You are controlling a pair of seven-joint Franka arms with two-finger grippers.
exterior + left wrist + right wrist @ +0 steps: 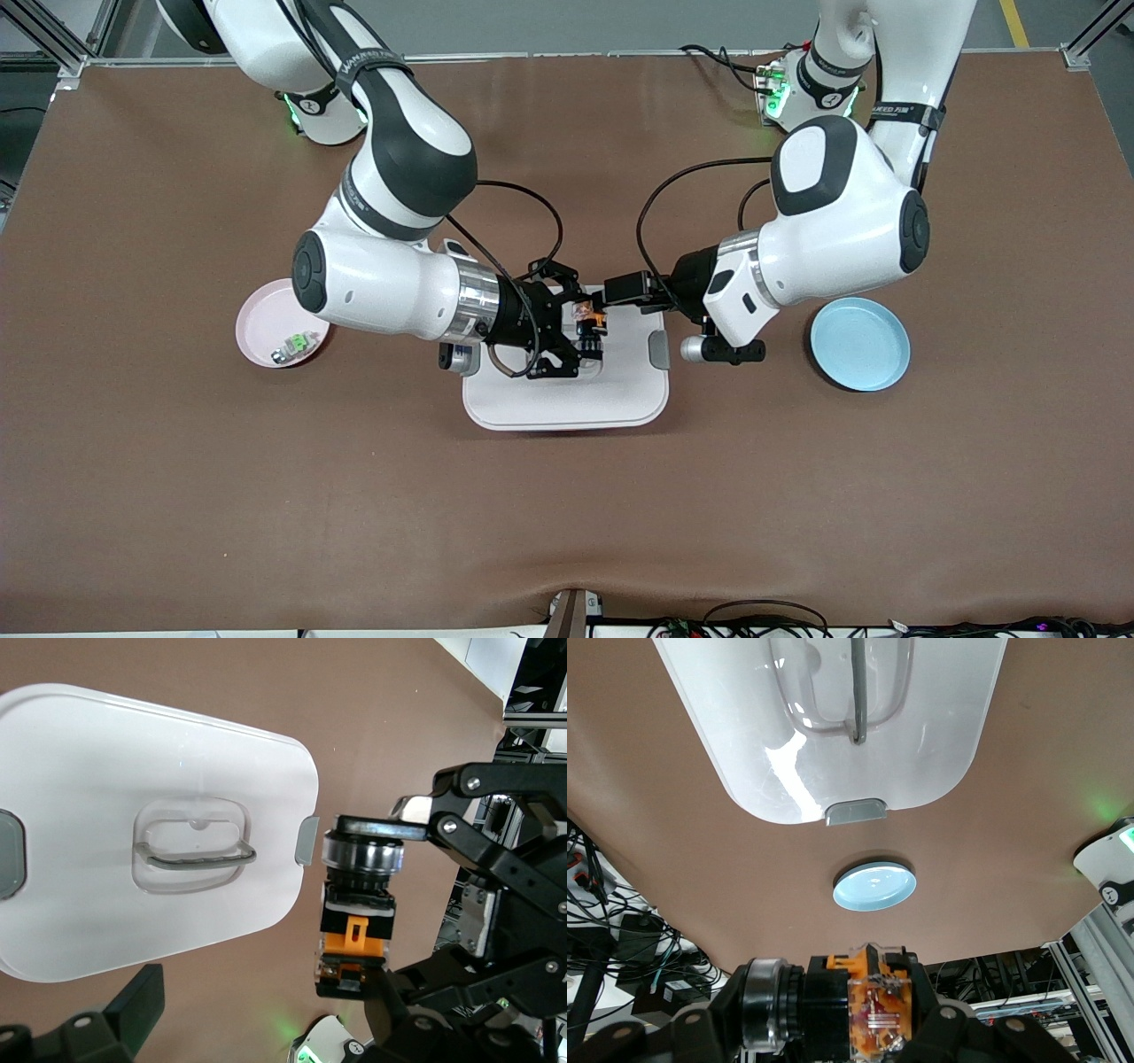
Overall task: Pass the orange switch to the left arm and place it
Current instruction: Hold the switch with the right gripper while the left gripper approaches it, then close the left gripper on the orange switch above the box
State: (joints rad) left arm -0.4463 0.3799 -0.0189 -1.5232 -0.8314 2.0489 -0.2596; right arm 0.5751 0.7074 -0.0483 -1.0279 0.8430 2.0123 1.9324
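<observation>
My right gripper (580, 330) hangs over the white lidded box (567, 399), shut on the orange switch (585, 313). One finger presses the switch's round black cap and the other its orange base. In the right wrist view the switch (873, 1005) lies crosswise in the right gripper (830, 1019), above the box (833, 744). My left gripper (620, 297) reaches in over the box's edge from the left arm's end, close beside the switch, and is open. In the left wrist view the switch (354, 921) hangs ahead of the left gripper (263, 1028) without touching it, beside the box (106, 797).
A pink plate (266, 328) holding a small green-and-silver component (297, 344) lies toward the right arm's end of the table. A blue plate (859, 344) lies toward the left arm's end and also shows in the right wrist view (874, 887). Brown table surface surrounds the box.
</observation>
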